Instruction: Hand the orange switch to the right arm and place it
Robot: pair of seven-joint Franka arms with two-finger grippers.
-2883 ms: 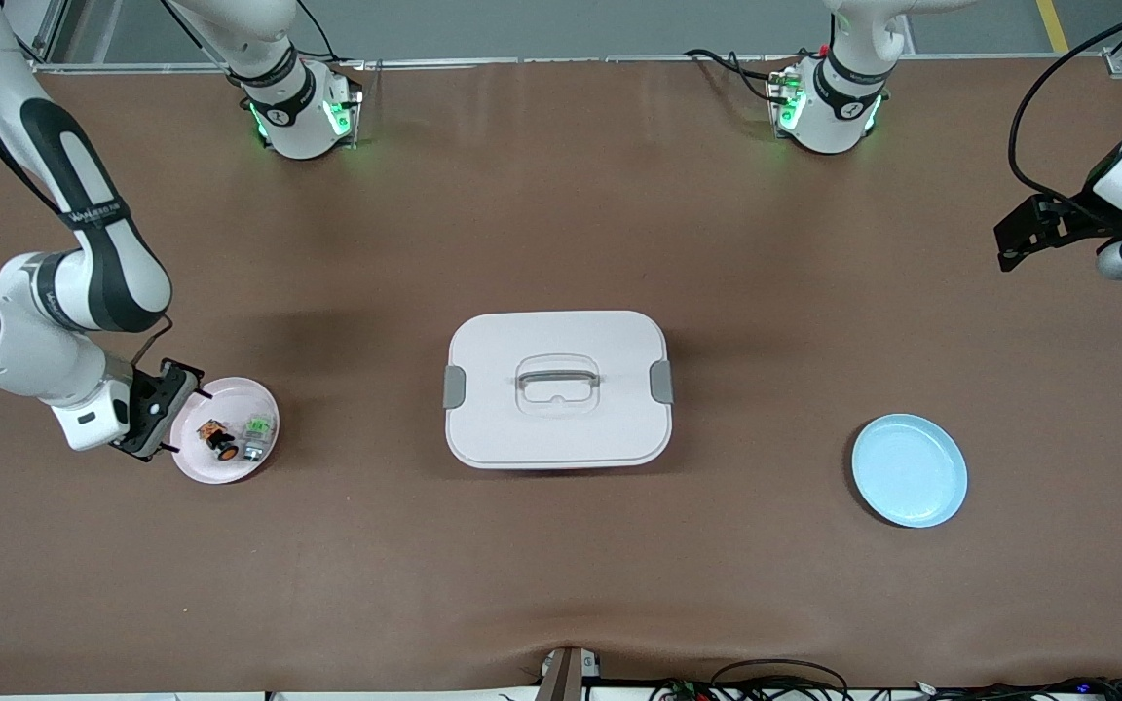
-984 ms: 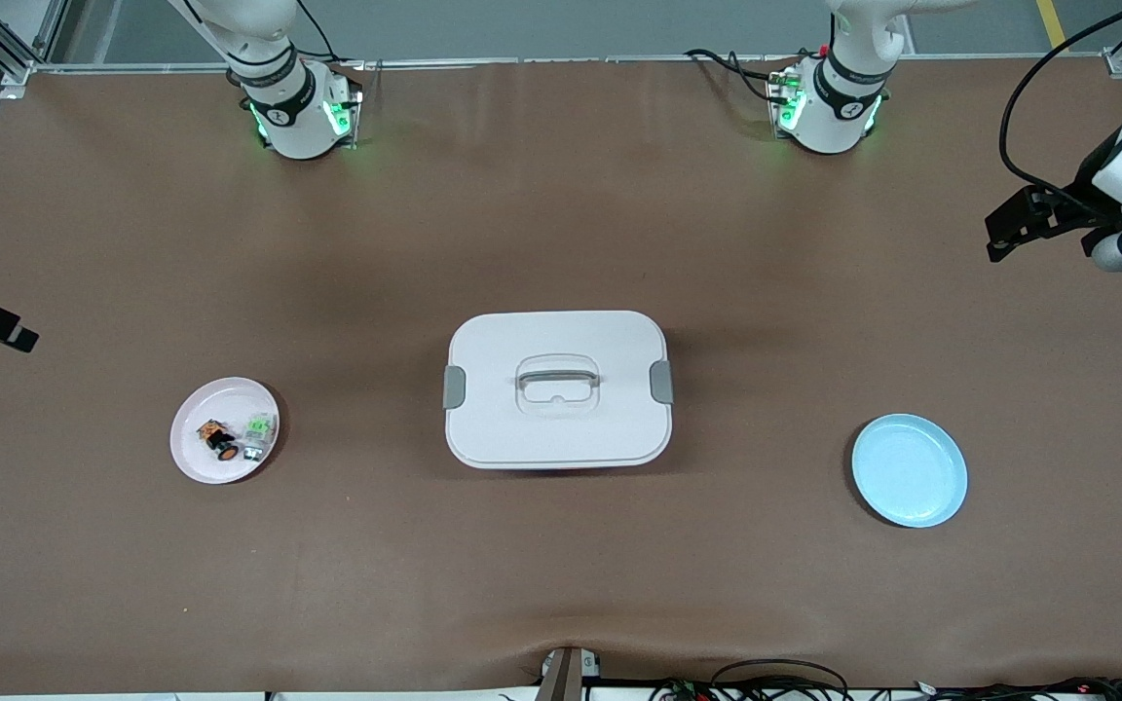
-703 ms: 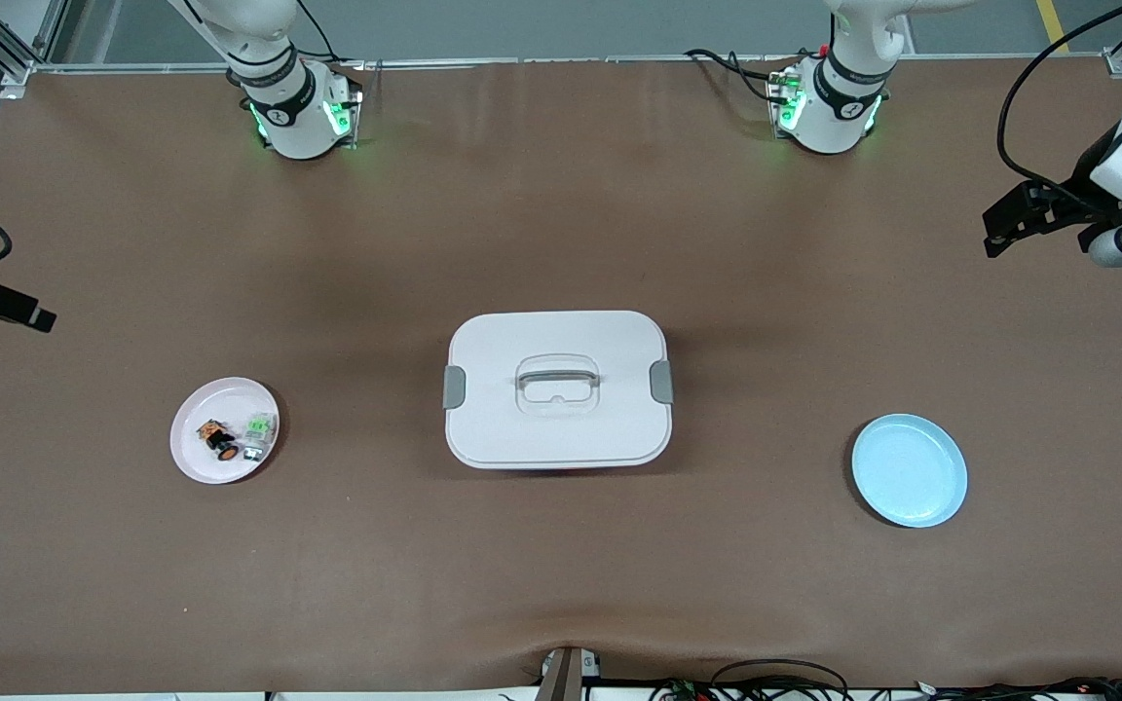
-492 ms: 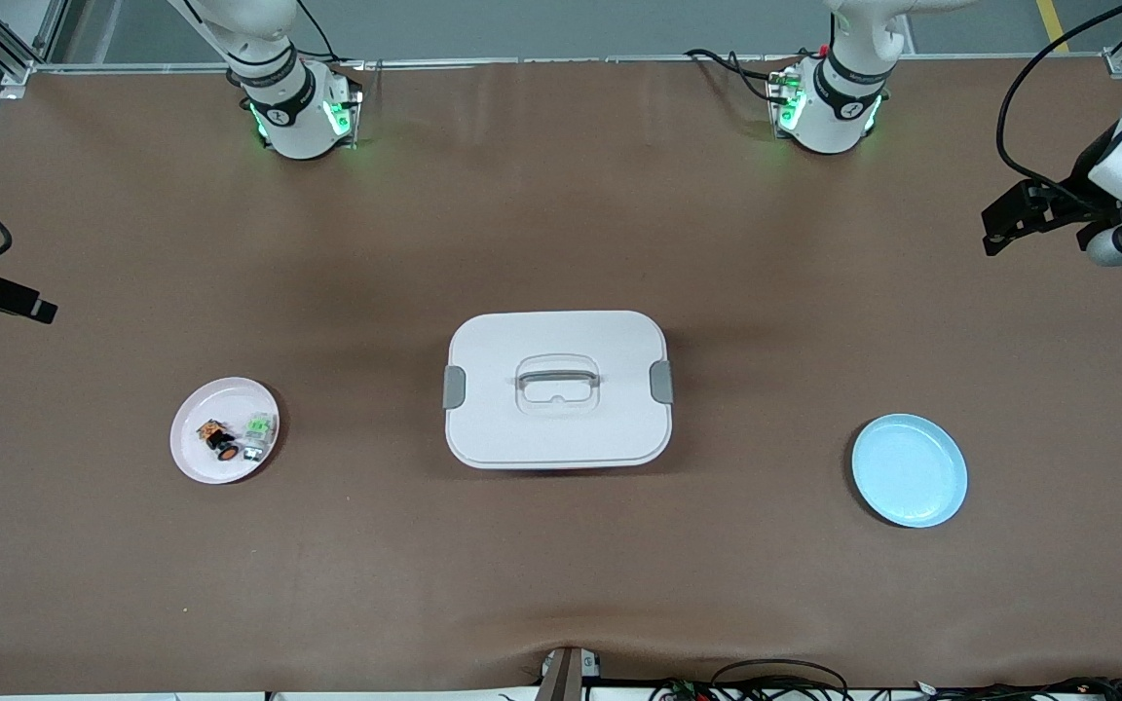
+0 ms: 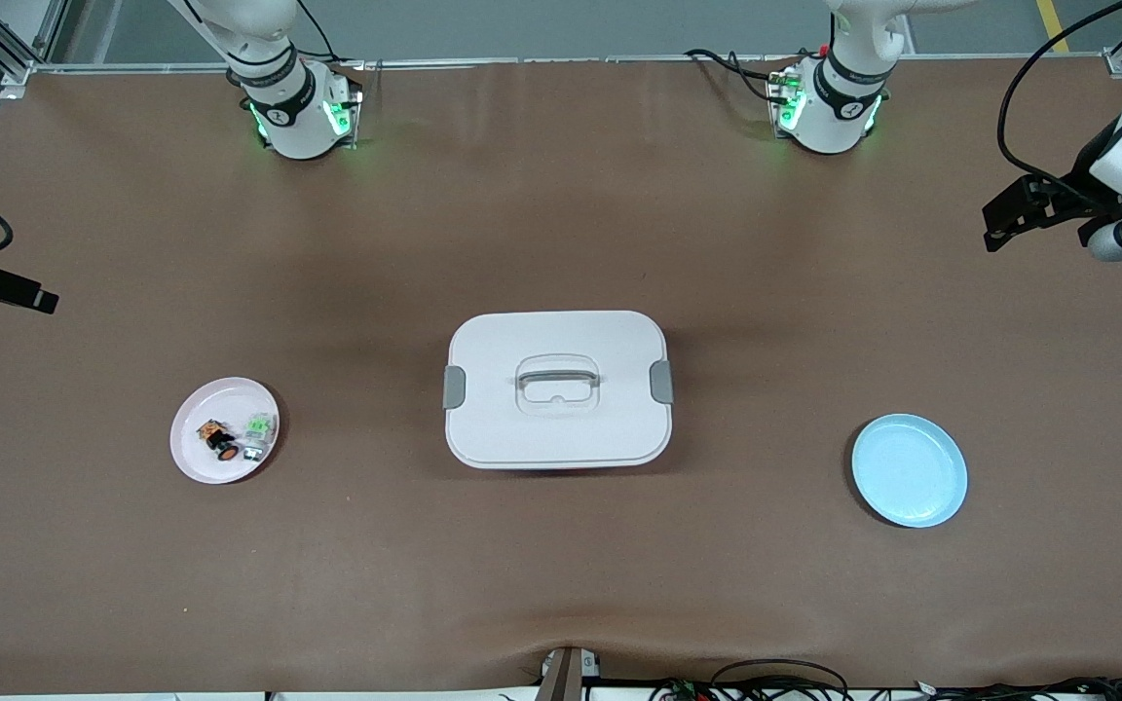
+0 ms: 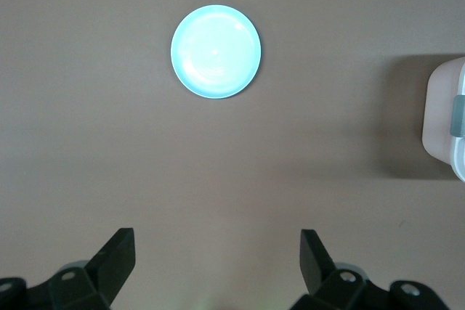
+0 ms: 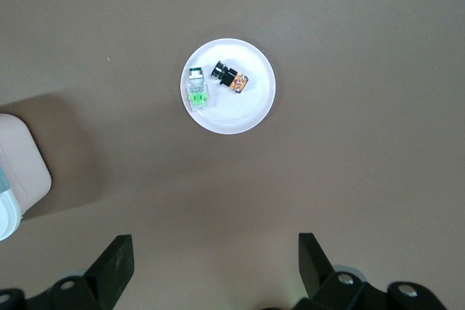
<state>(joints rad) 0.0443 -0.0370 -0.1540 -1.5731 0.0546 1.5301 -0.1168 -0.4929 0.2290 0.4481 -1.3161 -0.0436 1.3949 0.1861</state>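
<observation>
Now the small black-and-orange cylindrical switch (image 5: 221, 443) lies released on the pink round plate (image 5: 193, 458), both grippers withdrawn to frame edges, jaws open: placement appears complete.

The orange switch (image 5: 219, 440) and a small part (image 5: 258, 432) lie side by side on a plate (image 5: 193, 458) toward the right arm's end of the surface (image 5: 561, 565), a lidded box (image 5: 558, 389) mid-surface, another plate (image 5: 909, 470) toward the left arm's end.

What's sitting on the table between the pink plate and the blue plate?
In the front view, the white lidded box sits between the pink plate and the blue plate.
</observation>
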